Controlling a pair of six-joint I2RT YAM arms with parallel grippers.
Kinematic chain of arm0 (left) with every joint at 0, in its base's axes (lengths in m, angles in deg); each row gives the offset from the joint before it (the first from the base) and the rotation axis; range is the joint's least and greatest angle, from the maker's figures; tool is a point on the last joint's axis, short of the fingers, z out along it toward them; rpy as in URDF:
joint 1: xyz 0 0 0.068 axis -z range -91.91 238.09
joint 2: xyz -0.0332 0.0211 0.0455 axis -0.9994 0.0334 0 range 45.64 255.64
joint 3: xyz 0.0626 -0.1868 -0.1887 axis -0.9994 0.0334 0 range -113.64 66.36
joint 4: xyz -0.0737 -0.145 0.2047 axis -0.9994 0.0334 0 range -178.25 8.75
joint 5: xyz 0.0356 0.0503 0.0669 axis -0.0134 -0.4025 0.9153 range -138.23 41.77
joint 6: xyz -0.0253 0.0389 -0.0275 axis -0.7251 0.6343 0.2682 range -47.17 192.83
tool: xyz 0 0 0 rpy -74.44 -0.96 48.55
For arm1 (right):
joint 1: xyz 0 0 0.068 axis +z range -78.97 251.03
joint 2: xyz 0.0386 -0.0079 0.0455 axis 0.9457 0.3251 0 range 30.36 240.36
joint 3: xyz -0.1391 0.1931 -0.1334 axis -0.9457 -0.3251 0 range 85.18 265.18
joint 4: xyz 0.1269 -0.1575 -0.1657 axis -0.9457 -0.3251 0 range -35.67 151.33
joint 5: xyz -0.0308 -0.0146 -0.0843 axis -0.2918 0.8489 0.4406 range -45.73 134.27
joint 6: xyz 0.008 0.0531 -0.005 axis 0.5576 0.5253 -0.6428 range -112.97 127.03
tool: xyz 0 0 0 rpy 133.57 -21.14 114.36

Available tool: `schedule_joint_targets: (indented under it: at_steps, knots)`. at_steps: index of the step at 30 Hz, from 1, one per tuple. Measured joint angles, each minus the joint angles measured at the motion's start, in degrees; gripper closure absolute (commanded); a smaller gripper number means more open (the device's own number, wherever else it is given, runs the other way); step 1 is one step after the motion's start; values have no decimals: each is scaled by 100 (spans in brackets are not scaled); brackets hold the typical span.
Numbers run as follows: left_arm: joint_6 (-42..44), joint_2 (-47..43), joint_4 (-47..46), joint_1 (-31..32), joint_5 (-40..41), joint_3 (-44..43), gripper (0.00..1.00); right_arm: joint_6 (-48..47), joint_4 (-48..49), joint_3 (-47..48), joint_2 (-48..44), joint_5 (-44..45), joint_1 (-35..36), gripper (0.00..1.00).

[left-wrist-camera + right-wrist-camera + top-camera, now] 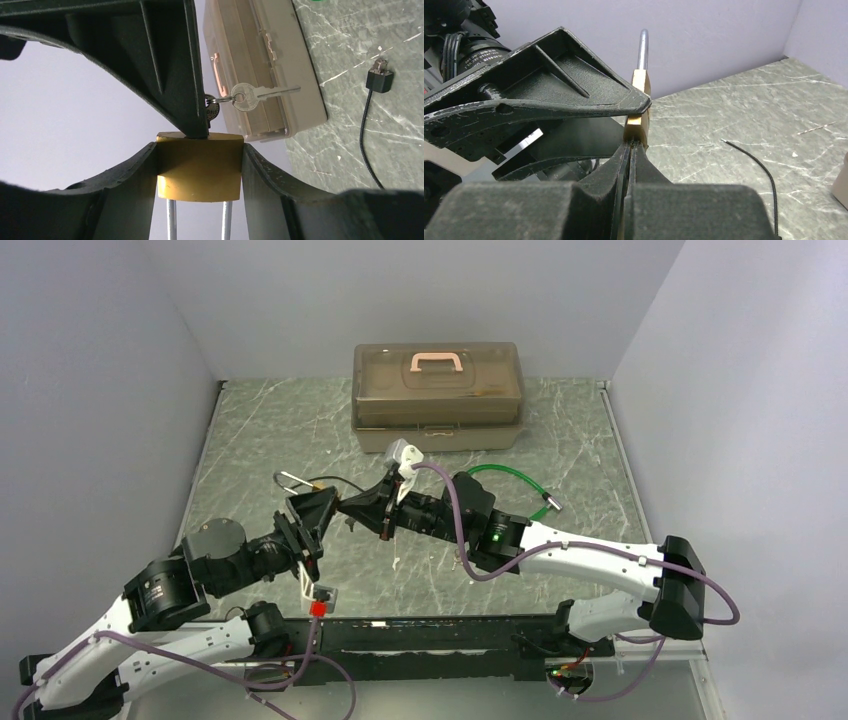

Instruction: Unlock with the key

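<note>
A brass padlock [200, 167] is clamped by its sides between the two fingers of my left gripper [200, 150], its steel shackle [171, 220] pointing back toward the wrist. It also shows edge-on in the right wrist view [640, 85]. My right gripper [634, 145] is shut with its tips pressed against the lock's keyway face. It holds a key that is almost wholly hidden between its fingers. A key ring [212, 101] with a spare silver key [250, 96] hangs beside them. In the top view both grippers meet above the table, left of its middle.
A translucent brown toolbox [437, 395] with a pink handle stands at the back. A green cable [510, 480] lies behind the right arm. A thin black cable [367, 125] with a black plug lies on the marbled mat. Grey walls close in on the left, back and right.
</note>
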State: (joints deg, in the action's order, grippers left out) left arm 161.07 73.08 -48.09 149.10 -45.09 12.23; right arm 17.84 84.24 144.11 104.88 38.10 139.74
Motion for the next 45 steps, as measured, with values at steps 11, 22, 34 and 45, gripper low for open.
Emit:
schedule_joint_targets:
  at_steps: [11,22,34,45]
  knots:
    - [129,-31,-42,118,136,39,100,-83,-22,-2,-13,240,114,79]
    - [72,175,-304,260,-11,142,100,-140,-929,28,-420,374,442,25]
    - [111,197,-350,260,4,164,100,-385,-1849,612,-249,778,518,28]
    - [105,192,-588,476,-754,238,100,-675,-2234,579,-754,833,286,30]
